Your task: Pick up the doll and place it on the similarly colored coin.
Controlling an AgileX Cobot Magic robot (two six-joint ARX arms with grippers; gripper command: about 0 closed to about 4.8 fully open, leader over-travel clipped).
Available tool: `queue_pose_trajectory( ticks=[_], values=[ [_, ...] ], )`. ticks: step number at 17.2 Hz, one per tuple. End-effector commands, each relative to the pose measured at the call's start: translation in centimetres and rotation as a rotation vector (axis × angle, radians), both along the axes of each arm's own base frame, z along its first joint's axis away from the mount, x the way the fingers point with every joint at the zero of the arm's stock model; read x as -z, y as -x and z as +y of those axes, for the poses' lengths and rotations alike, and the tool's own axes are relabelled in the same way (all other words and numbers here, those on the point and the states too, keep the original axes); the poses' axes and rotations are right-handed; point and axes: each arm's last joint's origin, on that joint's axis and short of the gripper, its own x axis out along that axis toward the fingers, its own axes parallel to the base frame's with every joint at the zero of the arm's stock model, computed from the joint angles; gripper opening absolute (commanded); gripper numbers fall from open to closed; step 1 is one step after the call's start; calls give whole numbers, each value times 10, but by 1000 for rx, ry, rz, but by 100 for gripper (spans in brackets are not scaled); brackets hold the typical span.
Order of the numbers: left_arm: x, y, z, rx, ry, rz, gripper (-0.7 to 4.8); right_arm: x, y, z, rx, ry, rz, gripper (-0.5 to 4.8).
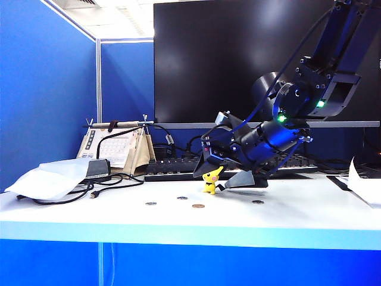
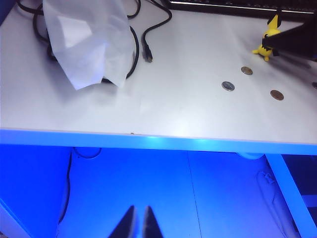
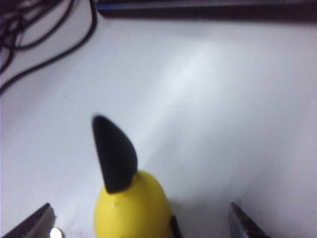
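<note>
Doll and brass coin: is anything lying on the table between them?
No. In the exterior view only bare white table separates the doll from the coin. The open right end effector brackets the doll; the left end effector is out past the front table edge.

Bare table [image 1: 286, 217] around doll [image 1: 209, 180], keyboard [image 1: 172, 167] close behind, right pincer [image 3: 141, 223] jaws wide either side

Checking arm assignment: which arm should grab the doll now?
Right. The right gripper is open with its fingers either side of the doll, low over the table. The left gripper is out past the front table edge, fingers together, far from the doll.
</note>
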Motion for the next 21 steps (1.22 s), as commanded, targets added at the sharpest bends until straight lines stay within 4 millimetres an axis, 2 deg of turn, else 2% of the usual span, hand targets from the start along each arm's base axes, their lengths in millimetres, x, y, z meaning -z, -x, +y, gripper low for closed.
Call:
queue_pose_trajectory(
  ticks=[1, 2, 4, 5, 6, 7, 12, 14, 20, 21],
  values=[
    [0, 0, 0, -3, 1, -4, 30, -4, -1, 1, -2, -11, -25, 479],
    [0, 0, 0, -3, 1, -4, 30, -4, -1, 1, -2, -11, -25, 476],
    [0, 0, 0, -3, 1, -4, 30, -4, -1, 1, -3, -13, -29, 415],
    [0, 0, 0, -2, 1, -4, 30, -4, -1, 1, -3, -13, -29, 355],
    [0, 0, 0, -2, 1, -4, 30, -4, -1, 1, -3, -14, -31, 271],
    [0, 0, 0, -2, 1, -4, 30, -5, -2, 1, -3, -15, -35, 242],
    [0, 0, 0, -2, 1, -4, 30, -6, -2, 2, -3, -22, -53, 220],
    [0, 0, 0, -2, 1, -4, 30, -7, -3, 2, -2, -23, -55, 181],
    [0, 0, 0, -2, 0, -4, 30, -7, -3, 2, -4, -24, -55, 163],
    [0, 0, 0, -2, 1, -4, 30, -7, -2, 2, -10, -27, -53, 134]
  ],
)
